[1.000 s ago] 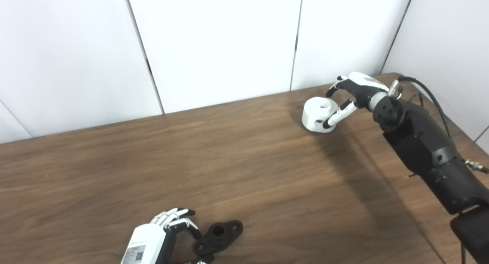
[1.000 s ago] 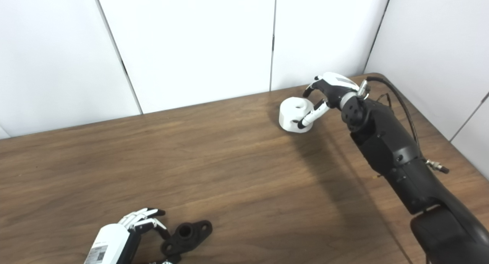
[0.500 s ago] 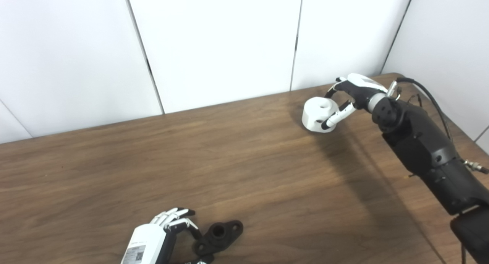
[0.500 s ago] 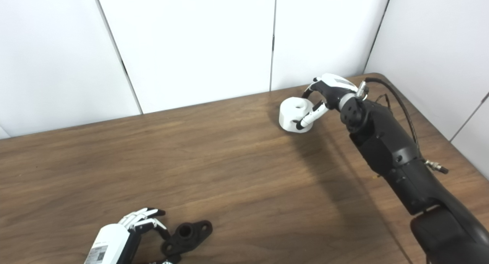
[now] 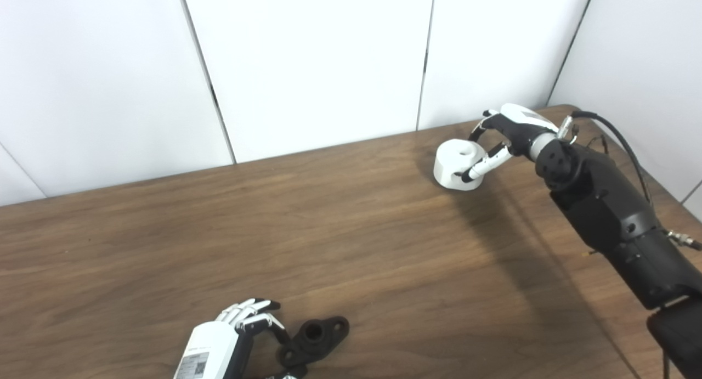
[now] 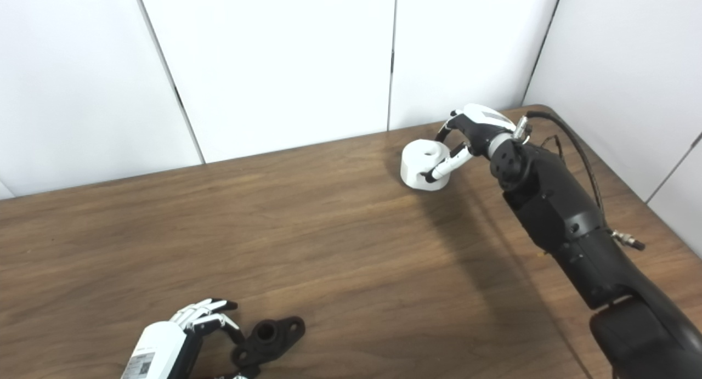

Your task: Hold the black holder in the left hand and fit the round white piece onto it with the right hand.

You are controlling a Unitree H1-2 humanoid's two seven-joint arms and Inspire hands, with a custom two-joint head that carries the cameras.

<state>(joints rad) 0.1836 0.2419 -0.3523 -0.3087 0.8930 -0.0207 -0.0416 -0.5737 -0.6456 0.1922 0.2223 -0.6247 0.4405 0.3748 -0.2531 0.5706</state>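
The black holder (image 5: 314, 339) is held in my left hand near the front edge of the wooden table, an oval flange with a round socket in its middle. My left hand (image 5: 241, 335) sits just left of it, part shut, finger and thumb pinching its left end. The round white piece (image 5: 455, 168), a short cylinder with a hole on top, stands on the table at the far right. My right hand (image 5: 502, 137) is curled around it, fingers over the far rim and the thumb pressed on the near side. The piece still rests on the wood.
White wall panels (image 5: 307, 66) stand right behind the table's far edge. The table's right corner (image 5: 570, 107) is close behind my right hand. A black cable (image 5: 620, 140) loops over my right forearm.
The right hand's fingers and thumb have drawn in a little tighter on the white piece. The piece, the left hand and the black holder have stayed put.
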